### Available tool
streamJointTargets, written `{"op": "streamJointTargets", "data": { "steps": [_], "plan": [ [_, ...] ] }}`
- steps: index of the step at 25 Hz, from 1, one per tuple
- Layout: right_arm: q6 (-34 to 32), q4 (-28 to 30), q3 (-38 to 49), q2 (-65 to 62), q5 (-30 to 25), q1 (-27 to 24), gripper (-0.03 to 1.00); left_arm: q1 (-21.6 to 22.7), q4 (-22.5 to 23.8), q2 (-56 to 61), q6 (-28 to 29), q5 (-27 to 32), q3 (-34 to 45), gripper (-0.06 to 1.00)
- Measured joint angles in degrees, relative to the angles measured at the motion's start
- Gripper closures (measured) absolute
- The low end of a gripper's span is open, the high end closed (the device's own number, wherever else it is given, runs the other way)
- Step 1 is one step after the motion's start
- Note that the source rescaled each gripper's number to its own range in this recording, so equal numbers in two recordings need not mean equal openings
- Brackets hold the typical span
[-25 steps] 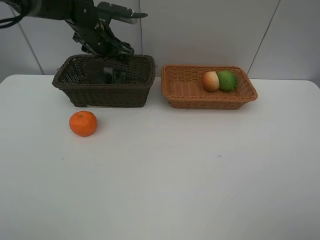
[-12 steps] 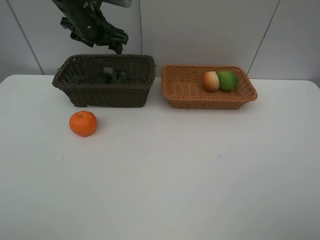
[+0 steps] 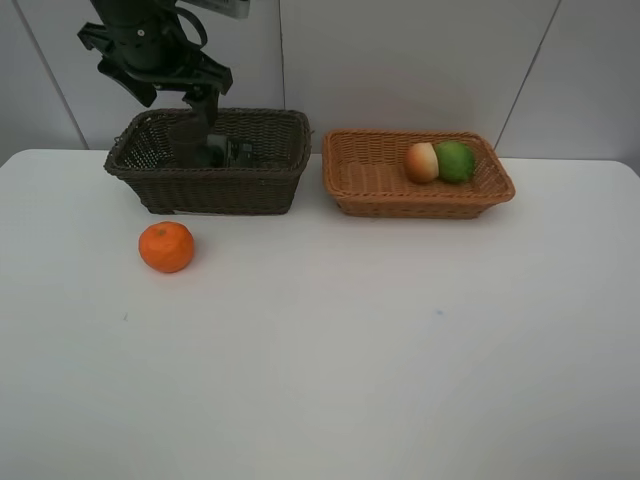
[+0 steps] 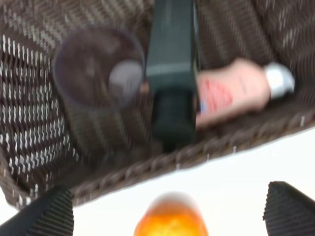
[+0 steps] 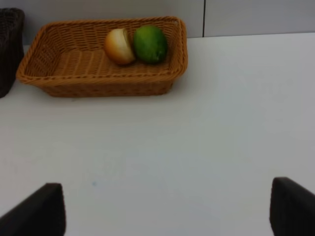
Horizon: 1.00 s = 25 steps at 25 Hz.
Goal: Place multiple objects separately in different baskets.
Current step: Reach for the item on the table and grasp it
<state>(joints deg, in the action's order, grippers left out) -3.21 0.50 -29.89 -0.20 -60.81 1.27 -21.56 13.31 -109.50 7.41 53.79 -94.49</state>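
Observation:
An orange mandarin (image 3: 166, 246) lies on the white table in front of the dark brown basket (image 3: 205, 185). Inside that basket I see a translucent mauve cup (image 4: 98, 66), a black pump bottle (image 4: 172, 73) and a pink white-capped bottle (image 4: 236, 91) lying down. My left gripper (image 3: 172, 92) hangs open and empty above the basket's left half; its dark fingertips (image 4: 47, 214) frame the mandarin (image 4: 170, 221) in the left wrist view. The light tan basket (image 3: 370, 175) holds the peach (image 3: 421, 162) and the green fruit (image 3: 455, 160). My right gripper (image 5: 162, 209) is open over bare table, out of the high view.
The two baskets stand side by side along the table's back edge, near the grey wall panels. In the right wrist view the tan basket (image 5: 59, 69) lies ahead, with a corner of the dark basket (image 5: 7, 49) beside it.
The left arm has lifted out of the dark basket's back and swung left, its open gripper turning over the basket's left half. Nothing else moved.

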Motion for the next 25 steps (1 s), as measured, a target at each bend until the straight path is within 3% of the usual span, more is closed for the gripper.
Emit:
{"op": "streamJointTargets", "data": {
  "steps": [4, 10, 25],
  "plan": [
    [0.0, 0.0, 0.0, 0.0, 0.0, 0.0, 0.07, 0.0, 0.88, 0.43, -1.26, 3.36, 0.0, -0.05],
    [0.0, 0.0, 0.0, 0.0, 0.0, 0.0, 0.07, 0.0, 3.86, 0.43, -1.67, 2.21, 1.19, -0.05],
    [0.0, 0.0, 0.0, 0.0, 0.0, 0.0, 0.07, 2.01, -2.68, 2.07, -3.46, 1.77, 14.29, -0.05]
  ]
}}
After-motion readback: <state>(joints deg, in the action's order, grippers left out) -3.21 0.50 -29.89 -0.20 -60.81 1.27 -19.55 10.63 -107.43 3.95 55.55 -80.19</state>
